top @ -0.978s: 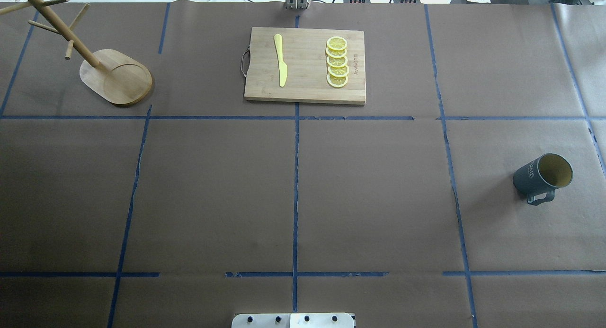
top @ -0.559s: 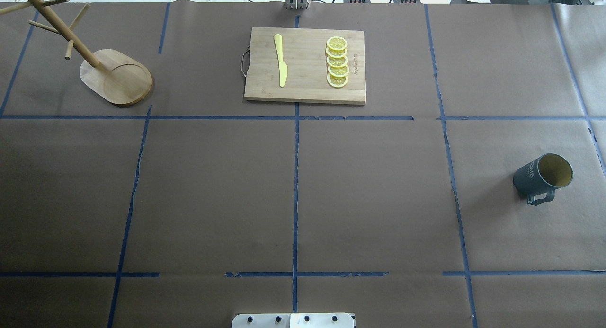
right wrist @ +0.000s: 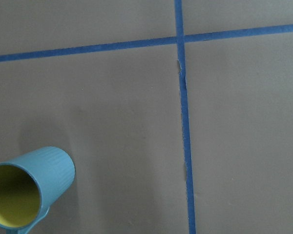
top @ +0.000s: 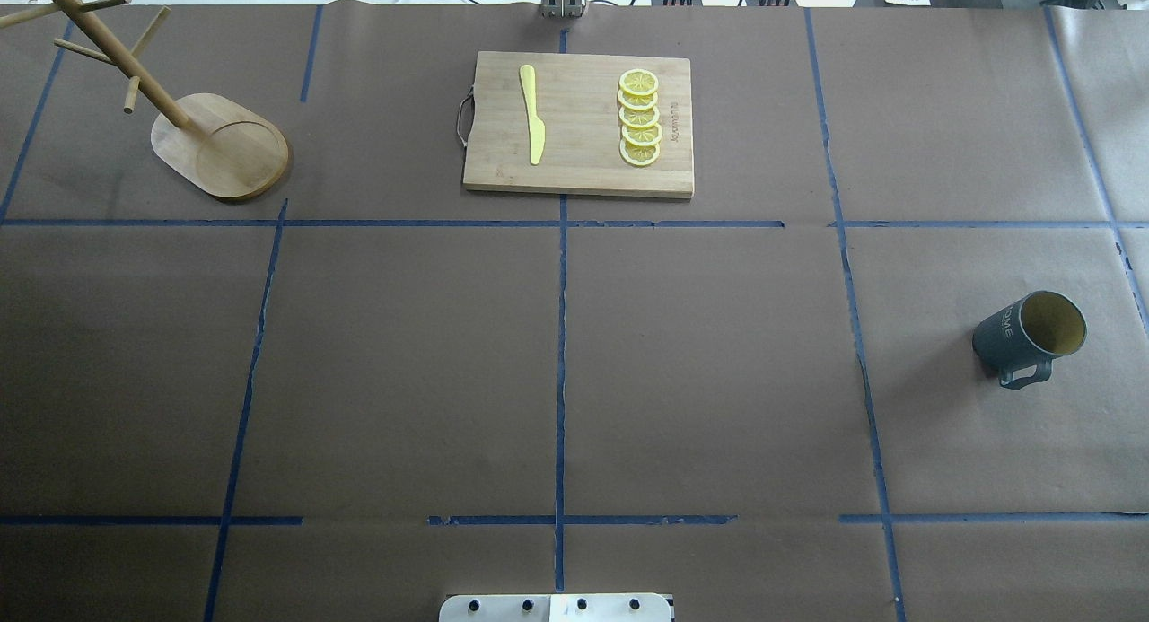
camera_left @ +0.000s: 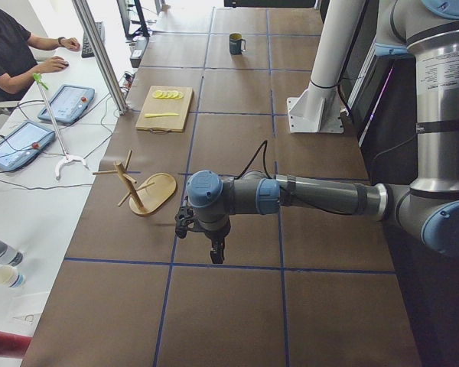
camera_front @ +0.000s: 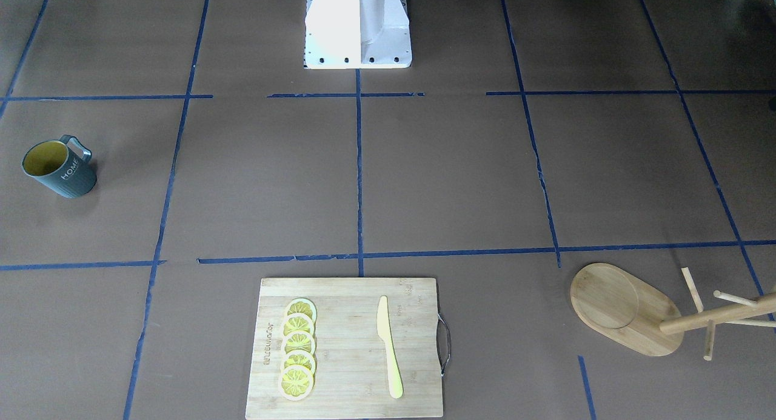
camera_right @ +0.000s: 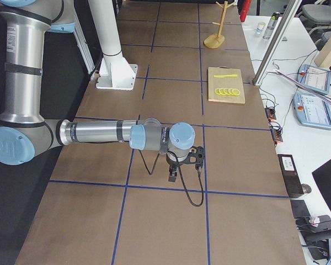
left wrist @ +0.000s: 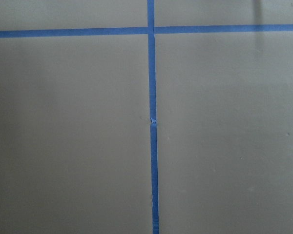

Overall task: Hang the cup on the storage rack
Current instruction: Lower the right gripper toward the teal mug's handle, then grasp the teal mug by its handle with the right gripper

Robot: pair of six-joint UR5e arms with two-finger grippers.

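The cup (top: 1030, 335) stands upright on the brown paper of the table (top: 404, 362). It is far over on the robot's right side, close to that end of the table. Its handle points toward the robot's side and its yellow mouth opens upward. The storage rack (top: 220, 146) stands at the other end, in the far left corner near the operators' edge. Its post and pegs reach the border of the overhead view.

Between cup and rack lies a wide stretch of paper crossed by blue tape lines (top: 561, 335). The cutting board (top: 579, 124) lies at the middle of the far edge, well apart from both. It carries a yellow knife (top: 532, 115) and a row of lemon slices (top: 639, 118).

The left arm (camera_left: 314, 195) stretches out low over the left end of the table. The left gripper (camera_left: 216, 251) points down there, near the rack's base but apart from it. The right arm (camera_right: 99, 132) reaches out in the same way at the right end, and the right gripper (camera_right: 172, 175) hangs over the paper close to a tape line. The right wrist camera catches the cup in its lower left corner, partly cut by the frame. Both grippers show only small in the side views, so I cannot tell if their fingers are apart or together.
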